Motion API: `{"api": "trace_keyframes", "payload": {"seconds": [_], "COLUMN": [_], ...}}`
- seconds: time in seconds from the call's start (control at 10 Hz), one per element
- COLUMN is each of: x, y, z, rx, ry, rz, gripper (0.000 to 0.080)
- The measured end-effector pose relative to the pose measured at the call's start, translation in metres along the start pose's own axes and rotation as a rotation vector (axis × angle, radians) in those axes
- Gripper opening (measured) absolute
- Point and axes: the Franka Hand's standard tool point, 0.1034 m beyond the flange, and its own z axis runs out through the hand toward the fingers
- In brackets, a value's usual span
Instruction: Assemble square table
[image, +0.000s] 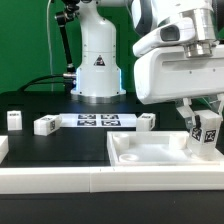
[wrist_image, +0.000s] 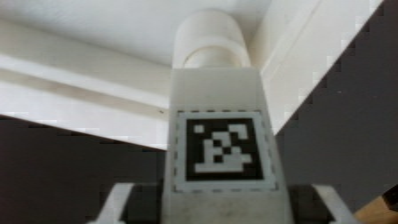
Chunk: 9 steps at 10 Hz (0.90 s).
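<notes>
My gripper (image: 203, 116) is shut on a white leg (image: 207, 133) with a black-and-white tag and holds it upright over the square table top (image: 140, 152), a white tray with a raised rim, near its corner on the exterior view's right. In the wrist view the leg (wrist_image: 221, 110) fills the middle between my fingers (wrist_image: 128, 205), its rounded end pointing at the tray's corner. I cannot tell whether the leg touches the tray. Three loose legs lie on the black surface: one (image: 14, 119), a second (image: 46, 125) and a third (image: 147, 121).
The marker board (image: 97, 121) lies flat in front of the robot base (image: 97, 70). A long white rail (image: 55, 181) borders the black surface at the front. A green wall stands behind.
</notes>
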Motion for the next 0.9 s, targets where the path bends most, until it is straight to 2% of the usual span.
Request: {"api": "trace_keyframes", "payload": {"seconds": [0.6, 0.8, 0.9], "x": [-0.0098, -0.0099, -0.0099], "y": [-0.0021, -0.0020, -0.0020], "z": [-0.0016, -0.0015, -0.0015], "rx": [-0.028, -0.028, -0.028], "ry": [0.088, 0.087, 0.087], "rz": [-0.002, -0.002, -0.002], "gripper": [0.0291, 0.0540, 0.0540]}}
